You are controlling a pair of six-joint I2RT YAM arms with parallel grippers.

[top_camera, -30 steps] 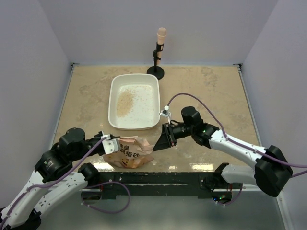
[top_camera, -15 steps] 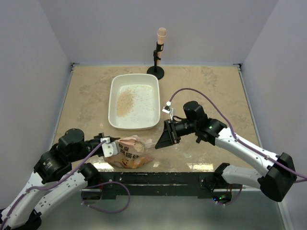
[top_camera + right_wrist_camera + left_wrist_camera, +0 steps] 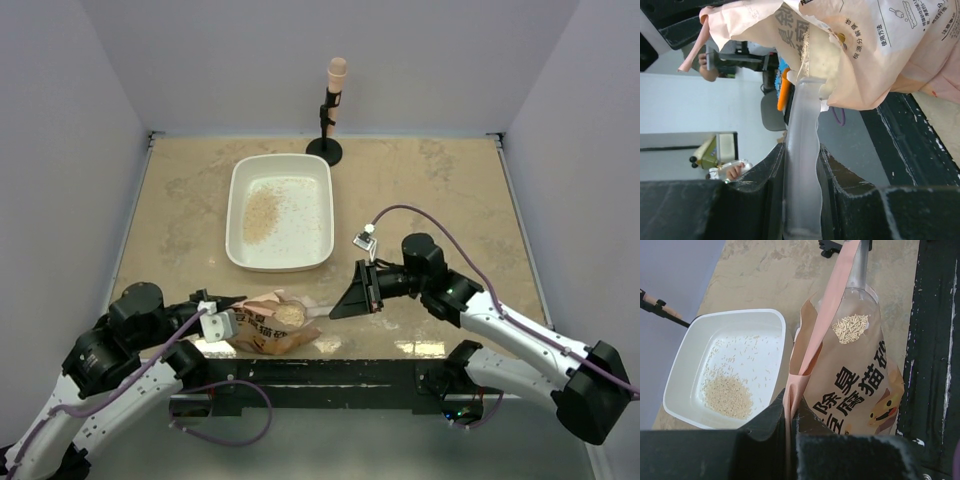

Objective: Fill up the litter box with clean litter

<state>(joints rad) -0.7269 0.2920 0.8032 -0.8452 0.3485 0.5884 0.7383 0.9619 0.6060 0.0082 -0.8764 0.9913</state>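
Note:
The white litter box (image 3: 238, 190) lies at the far middle of the table with a small pile of clean litter (image 3: 260, 215) in its left half. It also shows in the left wrist view (image 3: 730, 314), with the litter (image 3: 727, 396) in it. My left gripper (image 3: 222, 322) (image 3: 790, 412) is shut on the edge of the orange-pink litter bag (image 3: 262, 330) (image 3: 860, 385) near the front edge. My right gripper (image 3: 345, 300) (image 3: 802, 150) is shut on the handle of a clear scoop (image 3: 856, 295). The scoop's bowl sits at the bag's mouth with litter (image 3: 850, 329) on it.
A black stand with a pinkish-topped rod (image 3: 333, 105) stands behind the litter box at the back wall. A black rail (image 3: 330, 370) runs along the table's near edge just below the bag. Purple-grey walls close in on three sides.
My left gripper and the bag have moved toward the near edge and a little left. My right gripper has shifted slightly right and risen a little, and litter now shows on the scoop at the bag's mouth.

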